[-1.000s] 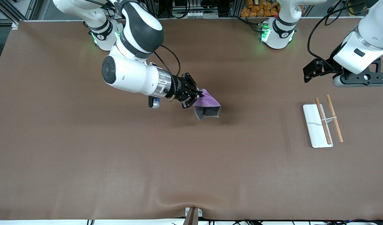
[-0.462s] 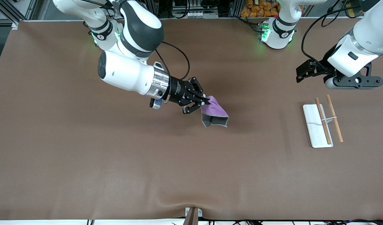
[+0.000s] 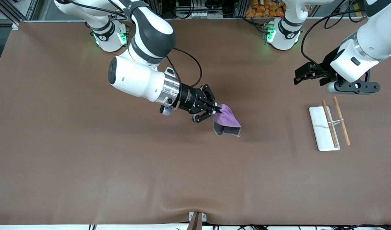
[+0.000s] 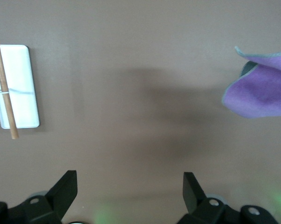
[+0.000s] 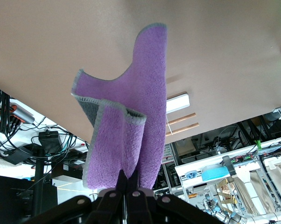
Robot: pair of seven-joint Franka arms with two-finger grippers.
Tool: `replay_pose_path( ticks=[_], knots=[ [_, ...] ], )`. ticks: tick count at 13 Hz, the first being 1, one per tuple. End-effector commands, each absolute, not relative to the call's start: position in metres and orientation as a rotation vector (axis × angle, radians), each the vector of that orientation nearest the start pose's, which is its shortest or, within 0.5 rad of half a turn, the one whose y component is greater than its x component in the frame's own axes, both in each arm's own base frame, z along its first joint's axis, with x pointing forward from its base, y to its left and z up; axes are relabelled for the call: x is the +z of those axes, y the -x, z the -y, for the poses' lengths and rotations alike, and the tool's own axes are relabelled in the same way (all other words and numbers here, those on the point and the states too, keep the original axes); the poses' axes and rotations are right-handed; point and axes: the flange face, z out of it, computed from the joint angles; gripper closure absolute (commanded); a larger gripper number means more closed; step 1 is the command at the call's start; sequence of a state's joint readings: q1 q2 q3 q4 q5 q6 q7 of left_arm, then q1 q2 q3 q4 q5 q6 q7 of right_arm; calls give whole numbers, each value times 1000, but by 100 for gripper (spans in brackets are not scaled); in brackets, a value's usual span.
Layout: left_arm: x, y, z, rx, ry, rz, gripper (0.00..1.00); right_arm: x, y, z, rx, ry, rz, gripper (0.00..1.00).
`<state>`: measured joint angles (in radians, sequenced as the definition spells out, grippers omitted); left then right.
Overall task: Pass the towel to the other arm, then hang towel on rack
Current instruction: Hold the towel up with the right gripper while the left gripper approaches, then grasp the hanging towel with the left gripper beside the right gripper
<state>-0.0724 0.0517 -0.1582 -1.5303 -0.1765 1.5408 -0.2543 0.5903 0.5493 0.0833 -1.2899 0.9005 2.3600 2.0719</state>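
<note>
The right gripper (image 3: 217, 111) has carried the towel (image 3: 226, 120) on from a second ago, over the middle of the bench (image 3: 86, 166) and closer to the left arm's end; its fingers are pinched tight on one corner of the cloth, which hangs off them in the air with a faint shadow on the bench beneath; the left gripper (image 3: 298, 78) has swung in from its edge of the bench too, over bare surface beside the rack (image 3: 323, 127) on the side away from the front camera, with its fingers spread wide and nothing between them; the rack itself has not budged, near the left arm's end of the bench.

Textures now; the towel is soft and fleecy, purple on one face and grey on the reverse, with a stitched grey hem; in the right wrist view it folds over on itself into a loose tube, draping from the closed fingertips; the left wrist view catches a purple lobe of it with the grey edge curling; the rack is a flat white rounded-corner tray with two thin brown wooden rods running along its length, tied by a slim white bracket; the bench is a matte brown mat, slightly rippled at the edge nearest the front camera.
</note>
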Motion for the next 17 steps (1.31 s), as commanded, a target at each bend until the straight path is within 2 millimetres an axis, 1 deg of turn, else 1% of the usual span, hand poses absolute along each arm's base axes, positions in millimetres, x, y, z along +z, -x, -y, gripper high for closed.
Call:
replay_pose_path(
  ticks=[1,2,4,5,6,7,9,10,11,12,13,15,16,17],
  knots=[
    [612,-548,167,143,3324,44,0,500,-596,-478,919,1323,-1932,100],
    [610,-548,168,147,3325,50,0,500,-596,-478,919,1323,-1932,100],
    [602,-552,171,190,3345,66,0,500,-596,-478,919,1324,-1931,100],
    [601,-553,172,206,3371,72,0,500,-596,-478,917,1325,-1931,100],
    [596,-556,174,245,3410,90,0,500,-595,-479,918,1326,-1930,100],
    [588,-561,177,307,3445,151,0,500,-595,-479,918,1326,-1930,100],
    [578,-575,189,302,3493,342,0,501,-595,-479,917,1325,-1928,100],
    [574,-589,193,298,3527,470,0,499,-595,-479,917,1325,-1931,100],
    [564,-602,198,356,3542,592,0,499,-595,-480,918,1327,-1930,100],
    [555,-616,202,384,3531,699,2,500,-594,-481,919,1328,-1928,100],
    [545,-624,212,417,3509,789,6,500,-594,-481,918,1328,-1928,100],
    [525,-639,233,425,3446,1048,12,499,-591,-485,923,1334,-1927,100],
    [516,-646,244,411,3427,1143,14,500,-589,-487,924,1340,-1923,100],
    [507,-652,253,401,3417,1202,16,500,-586,-490,927,1346,-1921,100]
  ],
)
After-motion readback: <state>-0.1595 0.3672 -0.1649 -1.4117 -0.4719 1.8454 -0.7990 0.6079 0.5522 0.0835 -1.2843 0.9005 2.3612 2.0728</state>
